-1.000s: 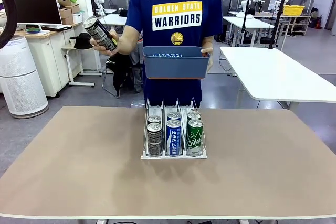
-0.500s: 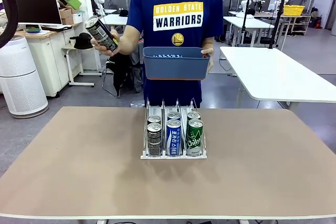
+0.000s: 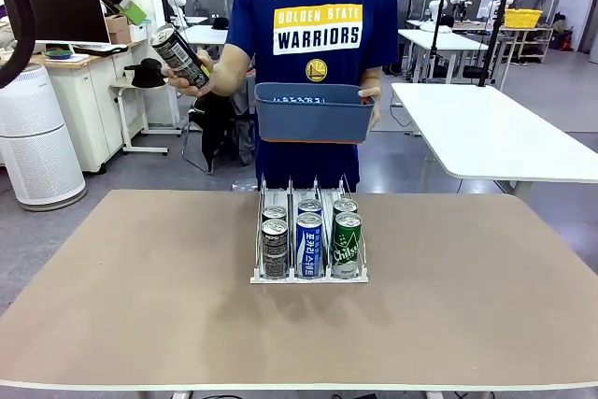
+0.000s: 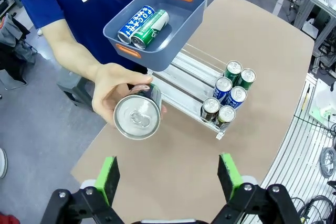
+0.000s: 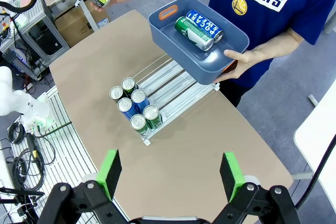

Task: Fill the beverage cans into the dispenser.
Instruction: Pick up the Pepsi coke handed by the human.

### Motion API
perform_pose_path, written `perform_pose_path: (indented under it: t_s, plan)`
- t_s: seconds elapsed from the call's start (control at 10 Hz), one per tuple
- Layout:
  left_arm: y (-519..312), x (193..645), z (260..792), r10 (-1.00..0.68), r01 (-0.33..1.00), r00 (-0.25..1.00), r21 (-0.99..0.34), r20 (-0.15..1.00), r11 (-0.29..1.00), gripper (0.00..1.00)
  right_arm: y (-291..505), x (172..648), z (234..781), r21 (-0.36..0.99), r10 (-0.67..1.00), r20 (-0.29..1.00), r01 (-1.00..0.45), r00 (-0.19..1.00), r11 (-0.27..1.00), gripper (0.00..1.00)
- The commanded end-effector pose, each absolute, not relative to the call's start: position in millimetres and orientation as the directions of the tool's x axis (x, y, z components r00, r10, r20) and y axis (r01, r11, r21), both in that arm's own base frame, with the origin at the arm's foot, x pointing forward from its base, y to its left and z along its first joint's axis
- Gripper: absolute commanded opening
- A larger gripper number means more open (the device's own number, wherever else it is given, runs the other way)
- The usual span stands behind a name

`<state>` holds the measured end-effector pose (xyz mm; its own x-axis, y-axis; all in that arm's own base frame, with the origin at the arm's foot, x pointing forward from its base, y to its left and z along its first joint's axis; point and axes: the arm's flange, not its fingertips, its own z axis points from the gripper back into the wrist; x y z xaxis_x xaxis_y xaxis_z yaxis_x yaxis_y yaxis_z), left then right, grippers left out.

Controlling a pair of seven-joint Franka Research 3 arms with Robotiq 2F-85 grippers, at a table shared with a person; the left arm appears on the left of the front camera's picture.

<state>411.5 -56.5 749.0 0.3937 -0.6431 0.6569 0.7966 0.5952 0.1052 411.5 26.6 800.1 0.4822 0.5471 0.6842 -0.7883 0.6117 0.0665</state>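
dark can (image 4: pixel 137 116) | in person's hand (image 4: pixel 111 88), straight ahead of left pincer (image 4: pixel 168 176); top facing it, long axis along approach | right pincer (image 5: pixel 170 174) farther | both agape, empty

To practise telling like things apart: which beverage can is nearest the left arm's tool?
The dark can held out in the person's hand, silver top facing the left tool. The rest stand in the dispenser or lie in the blue-grey bin.
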Motion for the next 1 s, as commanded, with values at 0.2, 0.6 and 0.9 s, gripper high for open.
perform_pose_path:
  t_s: [0.2,0.6,0.9]
  plan:
    - [-60.6,439.6,735.7,-0.685,0.808,0.337,0.175,0.646,0.562,1.0,26.7,411.0,800.4,0.066,0.547,0.685,-0.789,0.481,0.611,1.0]
    - [-67.5,461.9,718.6,-0.688,0.808,0.3,0.207,0.661,0.552,1.0,26.7,411.0,800.4,0.066,0.547,0.685,-0.789,0.481,0.611,1.0]
    - [-70.4,469.9,705.4,-0.689,0.819,0.29,0.2,0.664,0.537,1.0,26.7,411.0,800.4,0.066,0.547,0.685,-0.789,0.481,0.611,1.0]
